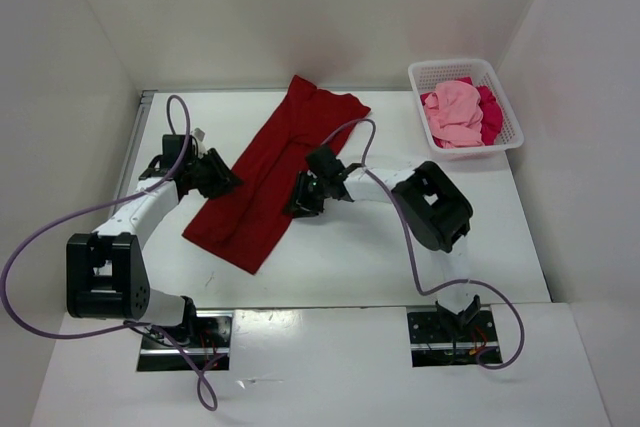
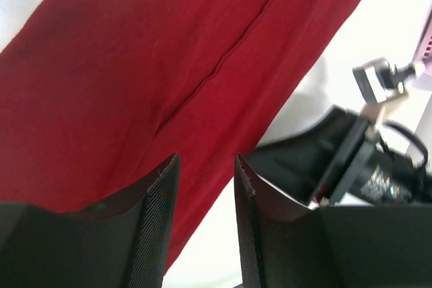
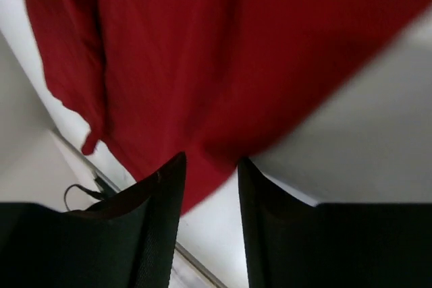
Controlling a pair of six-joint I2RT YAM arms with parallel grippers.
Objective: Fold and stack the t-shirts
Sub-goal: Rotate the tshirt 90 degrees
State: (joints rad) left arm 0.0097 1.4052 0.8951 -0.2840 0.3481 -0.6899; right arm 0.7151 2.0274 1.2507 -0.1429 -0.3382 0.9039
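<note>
A dark red t-shirt (image 1: 270, 172) lies on the white table as a long folded strip, running diagonally from the back centre toward the front left. My left gripper (image 1: 220, 177) hovers at its left edge, jaws open with nothing between them (image 2: 206, 166). At the strip's right edge my right gripper (image 1: 300, 202) is also open and empty (image 3: 210, 166). In both wrist views the red cloth (image 2: 135, 79) (image 3: 223, 52) lies beyond the fingertips. A light pink t-shirt (image 1: 455, 112) and a crimson-magenta one (image 1: 490, 112) sit bunched in the basket.
The white lattice basket (image 1: 510, 142) stands at the back right corner. White walls enclose the table on three sides. A metal rail (image 1: 135, 137) runs along the table's left edge. The right arm's wrist (image 2: 337, 160) shows close by in the left wrist view.
</note>
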